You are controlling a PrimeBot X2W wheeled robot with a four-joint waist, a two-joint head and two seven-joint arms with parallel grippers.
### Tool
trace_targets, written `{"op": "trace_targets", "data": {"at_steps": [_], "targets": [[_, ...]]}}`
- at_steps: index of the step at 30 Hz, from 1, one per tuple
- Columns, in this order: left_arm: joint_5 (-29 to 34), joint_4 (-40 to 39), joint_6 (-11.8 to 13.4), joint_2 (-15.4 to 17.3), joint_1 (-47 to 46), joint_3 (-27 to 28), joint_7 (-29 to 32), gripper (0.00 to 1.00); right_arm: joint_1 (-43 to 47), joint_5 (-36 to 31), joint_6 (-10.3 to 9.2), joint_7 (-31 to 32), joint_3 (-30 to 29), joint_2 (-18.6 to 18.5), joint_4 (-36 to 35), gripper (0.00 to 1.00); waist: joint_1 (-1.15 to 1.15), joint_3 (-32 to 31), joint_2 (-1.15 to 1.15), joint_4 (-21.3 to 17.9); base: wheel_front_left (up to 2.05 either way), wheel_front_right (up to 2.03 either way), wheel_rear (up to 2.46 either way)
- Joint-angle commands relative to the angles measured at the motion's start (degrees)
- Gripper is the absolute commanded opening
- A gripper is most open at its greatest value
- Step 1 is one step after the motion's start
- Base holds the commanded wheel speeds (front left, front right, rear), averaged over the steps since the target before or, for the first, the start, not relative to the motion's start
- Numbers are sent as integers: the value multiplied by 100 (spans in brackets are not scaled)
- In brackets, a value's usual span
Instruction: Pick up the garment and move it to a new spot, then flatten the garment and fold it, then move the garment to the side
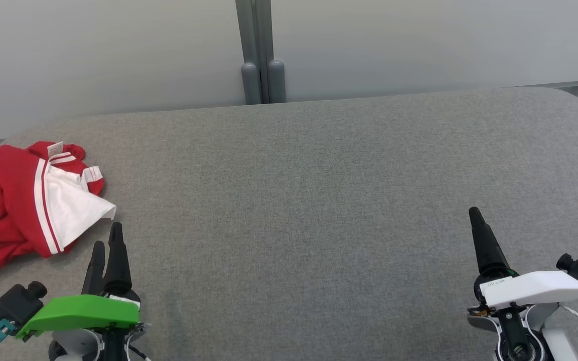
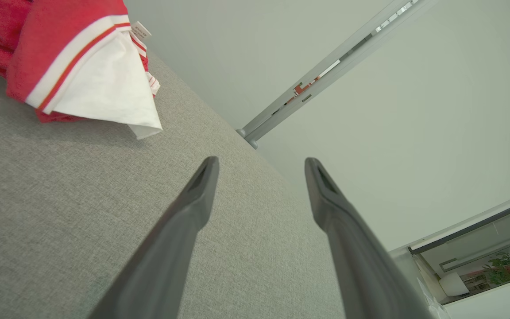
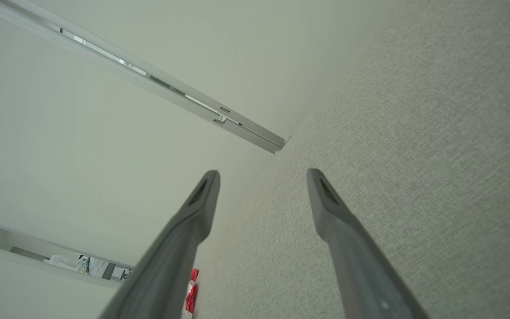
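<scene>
Grey fabric surface (image 1: 319, 200) holds red garment (image 1: 13, 200), white tag (image 1: 55, 148) illegible.

Garment (image 1: 3, 205): left portion cut off by the head view's left edge, so its full extent is undetermined. In the left wrist view it runs out at the top and left edges. In the right wrist view it is a small red-and-white sliver at the bottom edge, partly hidden by the right gripper (image 3: 262, 173).

Label (image 1: 55, 148), far side of the garment: print too small to read.

Right gripper, head view: second finger hidden behind the first.

Objects behind the glass (image 3: 86, 266): too small to identify.
</scene>
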Motion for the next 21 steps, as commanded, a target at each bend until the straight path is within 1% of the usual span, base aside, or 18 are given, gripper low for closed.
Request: {"op": "trace_targets", "data": {"at_steps": [1,10,21], "targets": [[288,-106,37,45,-127,-23,-59,100,-30,-224,1,-60,35,-35,-133,100,0,-1,0,1,0,0,0],[1247,-82,181,116,-83,-86,-228,100,65,-1144,2,-227,148,-72,-218,100,0,-16,0,-5,0,0,0],[2094,-107,264,246,39,-150,-418,100,150,-2168,2,-417,238,-106,-221,100,0,-40,0,-13,0,0,0]]}}
